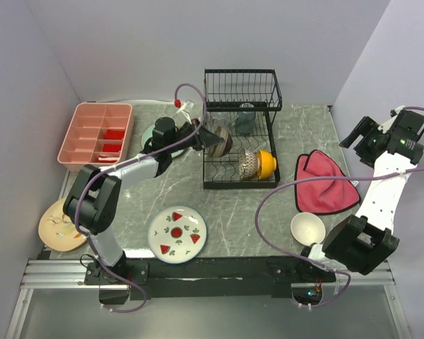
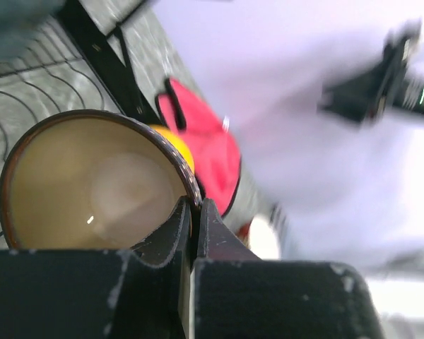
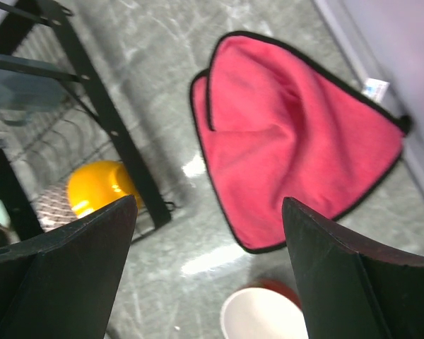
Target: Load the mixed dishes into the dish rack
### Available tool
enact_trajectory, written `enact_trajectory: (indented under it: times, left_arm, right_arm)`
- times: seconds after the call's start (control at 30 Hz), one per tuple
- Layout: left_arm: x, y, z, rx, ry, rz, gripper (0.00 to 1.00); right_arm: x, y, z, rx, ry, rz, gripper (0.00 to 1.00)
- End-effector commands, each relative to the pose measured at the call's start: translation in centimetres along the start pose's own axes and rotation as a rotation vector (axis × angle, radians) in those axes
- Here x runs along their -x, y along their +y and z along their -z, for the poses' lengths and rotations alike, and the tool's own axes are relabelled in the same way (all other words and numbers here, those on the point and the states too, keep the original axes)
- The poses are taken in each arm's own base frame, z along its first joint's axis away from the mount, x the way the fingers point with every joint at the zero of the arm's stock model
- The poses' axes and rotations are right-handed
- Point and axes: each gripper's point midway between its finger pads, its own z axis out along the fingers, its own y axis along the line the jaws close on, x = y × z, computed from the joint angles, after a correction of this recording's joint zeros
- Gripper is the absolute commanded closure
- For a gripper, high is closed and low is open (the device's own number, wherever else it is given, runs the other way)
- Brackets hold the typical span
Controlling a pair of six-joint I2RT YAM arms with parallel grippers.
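Left wrist cam tells the story: the left tool (image 2: 196, 212) is pressed together on the rim of the brown bowl (image 2: 92, 187), one finger inside the tan glaze and one outside. In the top view the bowl hangs at the 9 o'clock end of the dish rack (image 1: 233, 185), over its lower tray. It's near the patterned bowl (image 1: 249, 164) and the orange bowl (image 1: 267, 164), which sit toward 3 o'clock.

Orientation: it's tipped up on edge, mouth looking back at the wrist cam, so roughly toward 9 o'clock, foot toward 3. Round thing, so no real long axis, but the rim disc looks to run about 12 to 6, which should suit the slots.

To do this bit well, I'd lower it straight until the low part of the rim seats between two wires, hold that tilt, and only then let go. A pinch this small could let it swing or roll. Mind the patterned bowl and the upper basket too.

Right tool (image 3: 208, 205) is spread wide with nothing in it, over at 3 o'clock above the red cloth (image 3: 297, 134).
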Motion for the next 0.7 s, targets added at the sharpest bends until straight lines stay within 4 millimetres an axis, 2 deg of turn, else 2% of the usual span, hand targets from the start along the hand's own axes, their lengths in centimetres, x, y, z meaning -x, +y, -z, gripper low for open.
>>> enact_trajectory:
  times: [0.0, 0.2, 0.27, 0.47, 0.67]
  left_arm:
    - [5.2, -2.2, -0.8, -0.097, -0.204, 0.184, 0.99]
    - [4.0, -1.4, -1.2, -0.160, -0.217, 0.324, 0.99]
    - [4.2, -1.6, -1.1, -0.183, -0.239, 0.365, 0.99]
    - [3.2, -1.0, -1.6, -0.215, -0.275, 0.465, 0.99]
    - [2.0, 1.0, -3.2, -0.184, -0.265, 0.588, 0.99]
  right_arm:
    - [1.5, -1.3, 2.1, -0.087, -0.055, 0.099, 0.09]
    - [1.1, -2.8, 2.9, -0.167, -0.055, 0.160, 0.08]
    - [1.0, -3.2, 3.1, -0.187, -0.051, 0.186, 0.08]
    - [1.1, -3.9, 3.5, -0.220, -0.050, 0.222, 0.07]
    - [1.0, -4.0, 3.8, -0.230, -0.047, 0.241, 0.07]
